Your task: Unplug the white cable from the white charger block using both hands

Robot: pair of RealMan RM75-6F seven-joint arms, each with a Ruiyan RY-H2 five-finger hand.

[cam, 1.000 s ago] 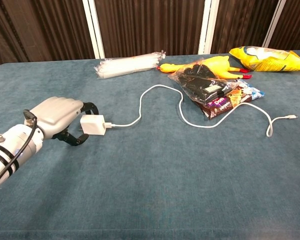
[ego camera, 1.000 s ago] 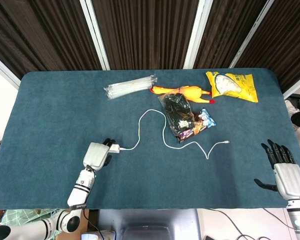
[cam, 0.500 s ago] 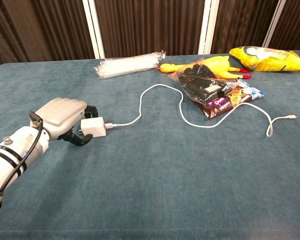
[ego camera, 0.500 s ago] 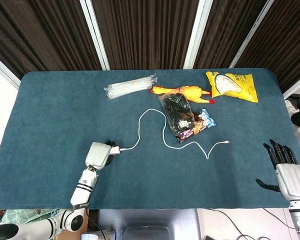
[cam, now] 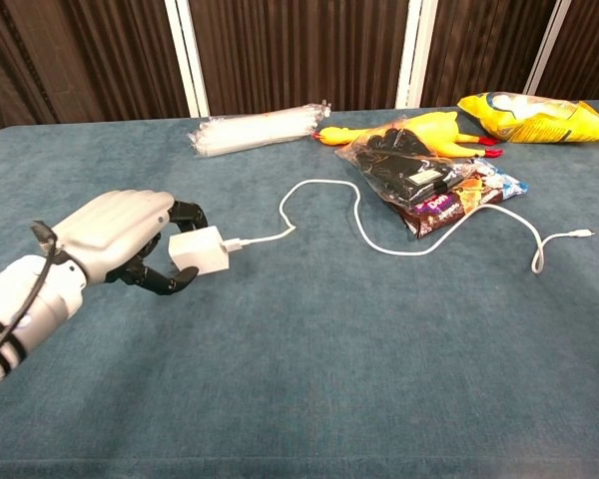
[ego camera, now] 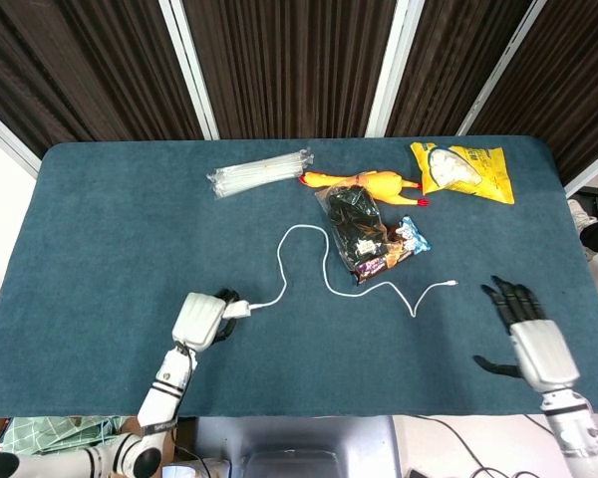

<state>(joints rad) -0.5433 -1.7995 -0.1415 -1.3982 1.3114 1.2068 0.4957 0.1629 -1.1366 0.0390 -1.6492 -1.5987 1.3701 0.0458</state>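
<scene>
The left hand sits near the front edge of the blue table, left of centre in the head view, its fingers wrapped around the white charger block, which pokes out at its right side. The white cable is plugged into the block and runs right and far in a loop, then down past the dark snack bag to its loose end right of centre. The right hand hovers at the near right edge, fingers spread and holding nothing, well apart from the cable's end. Along the far side lie a clear packet of straws, a rubber chicken and a yellow chip bag

In the chest view the left hand is at the left, clasping the white charger block between thumb and fingers, lifted just off the cloth. The white cable leaves the block's right face, still plugged in, curving toward the dark snack bag. The right hand is out of this view
</scene>
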